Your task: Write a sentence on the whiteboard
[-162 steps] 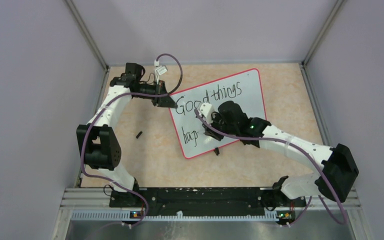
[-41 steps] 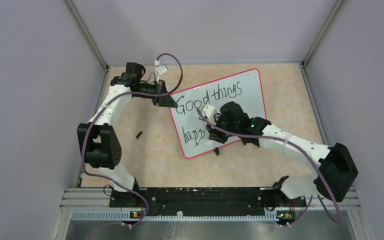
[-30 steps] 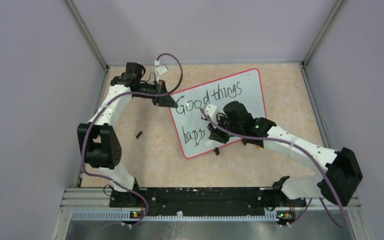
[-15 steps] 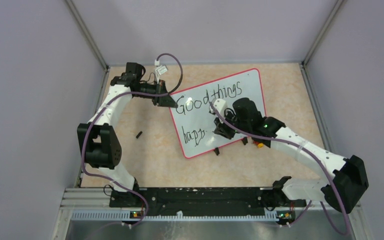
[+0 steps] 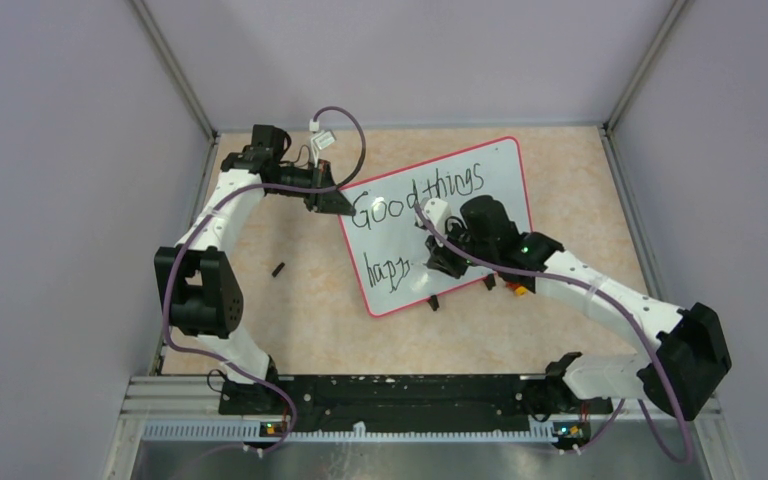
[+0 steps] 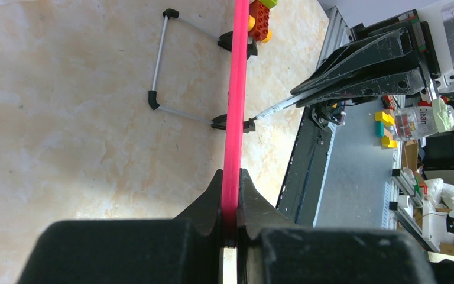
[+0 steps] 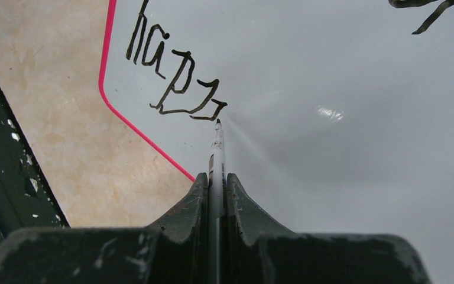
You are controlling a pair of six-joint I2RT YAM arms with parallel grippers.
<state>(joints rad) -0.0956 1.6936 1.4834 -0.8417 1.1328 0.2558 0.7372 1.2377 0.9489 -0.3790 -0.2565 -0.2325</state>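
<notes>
The whiteboard (image 5: 508,175), glossy white in a thin red frame, sits slanted on the beige mottled table (image 5: 290,310), with free table on every side of it, most on its left. The left gripper (image 5: 332,200) is clenched on the frame at the board's far-left corner. The right gripper (image 7: 216,176) grasps a thin marker (image 7: 217,142), its tip just beside the last stroke of the sentence (image 5: 415,200), "Good things" over an unfinished second line.
</notes>
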